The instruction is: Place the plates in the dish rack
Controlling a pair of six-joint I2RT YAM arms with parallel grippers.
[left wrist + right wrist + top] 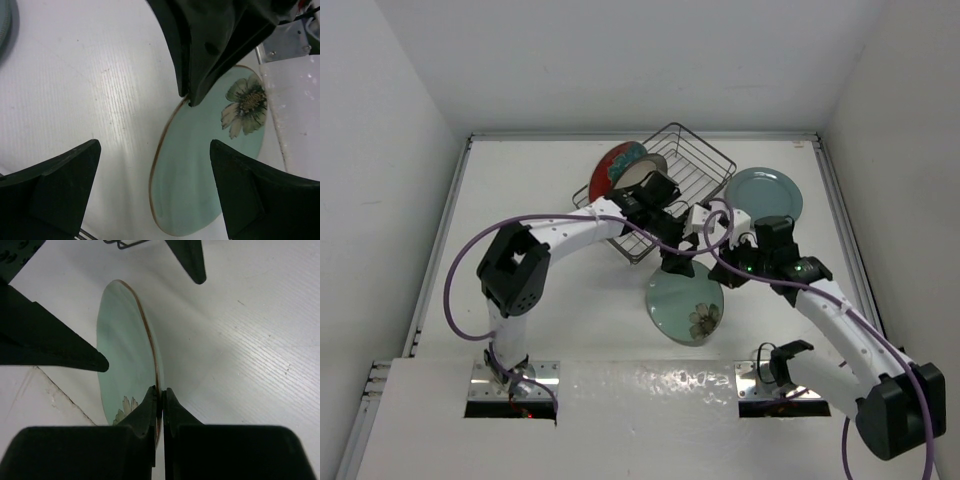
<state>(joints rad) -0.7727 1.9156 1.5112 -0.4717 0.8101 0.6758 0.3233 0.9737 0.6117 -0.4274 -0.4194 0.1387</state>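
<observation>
The pale green plate [687, 305] with a flower print is tilted up on edge near the table's front middle. My right gripper [711, 274] is shut on its upper rim; in the right wrist view [162, 390] the fingers pinch the brown-edged rim of the plate [120, 340]. My left gripper [665, 228] hovers open just above it, its jaws wide on either side of the plate [210, 165] without touching. The dish rack [695, 160] holds the red plate [612, 165] and the cream plate [640, 170] upright at its left end. The grey-teal plate [765, 195] lies flat to the rack's right.
Both arms crowd together just in front of the rack's near corner. White walls close in the table on the left, back and right. A white board [640, 400] covers the near edge by the arm bases.
</observation>
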